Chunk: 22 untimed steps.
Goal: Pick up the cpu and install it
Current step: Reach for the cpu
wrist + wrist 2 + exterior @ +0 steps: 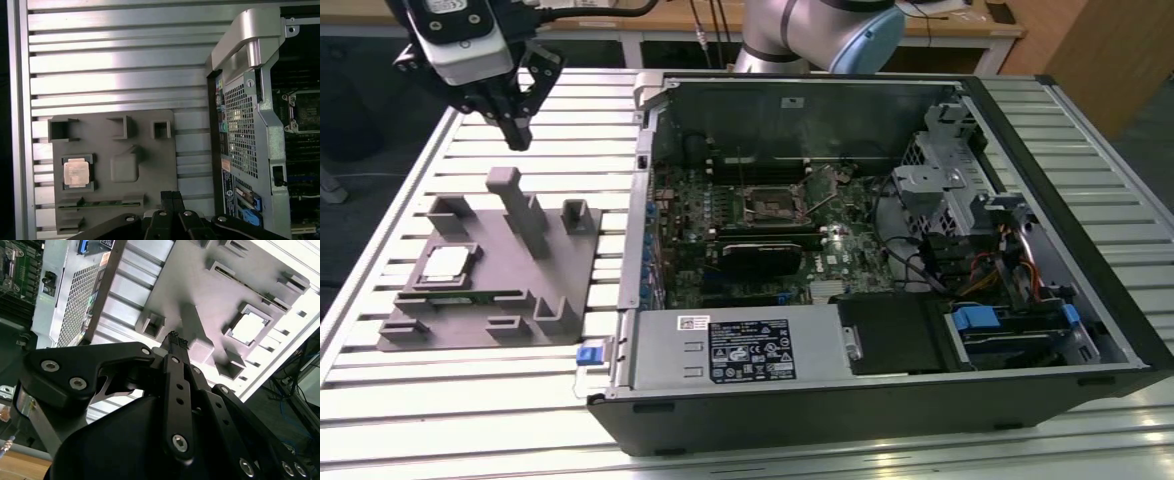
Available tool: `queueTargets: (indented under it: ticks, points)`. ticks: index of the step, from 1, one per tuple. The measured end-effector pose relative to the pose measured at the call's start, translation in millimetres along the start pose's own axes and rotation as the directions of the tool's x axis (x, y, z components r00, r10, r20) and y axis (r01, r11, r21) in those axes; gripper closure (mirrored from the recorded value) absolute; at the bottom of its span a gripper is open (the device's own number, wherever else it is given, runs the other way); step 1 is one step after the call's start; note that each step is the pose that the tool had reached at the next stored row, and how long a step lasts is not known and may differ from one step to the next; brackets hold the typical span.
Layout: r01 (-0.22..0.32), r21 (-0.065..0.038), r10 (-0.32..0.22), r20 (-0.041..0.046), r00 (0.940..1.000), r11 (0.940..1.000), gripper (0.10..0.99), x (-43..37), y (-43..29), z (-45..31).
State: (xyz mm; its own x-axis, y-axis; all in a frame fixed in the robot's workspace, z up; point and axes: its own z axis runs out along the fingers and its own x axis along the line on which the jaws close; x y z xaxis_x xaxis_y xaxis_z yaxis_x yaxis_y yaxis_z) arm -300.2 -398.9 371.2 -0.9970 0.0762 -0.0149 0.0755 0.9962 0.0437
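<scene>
The gripper [518, 132] hangs at the upper left of the exterior view, over the slatted table [1101, 150], its fingers [167, 200] pressed together on nothing. The cpu [447, 263] lies in a square pocket of the grey fixture [534, 300] at middle left, beside the open computer case [854, 405].

we see a silvery-white cpu [444, 263] on the grey fixture [467, 338], a black gripper [518, 135] upper left, and a ribbed silver table [400, 430].
</scene>
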Motion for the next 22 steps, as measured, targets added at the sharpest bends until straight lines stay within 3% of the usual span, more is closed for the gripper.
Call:
queueTargets:
  ticks: [22]
  points:
    - [0.0, 0.0, 0.0, -0.0009, 1.0, 1.0, 0.98, 12.3, -1.0, 1.7]
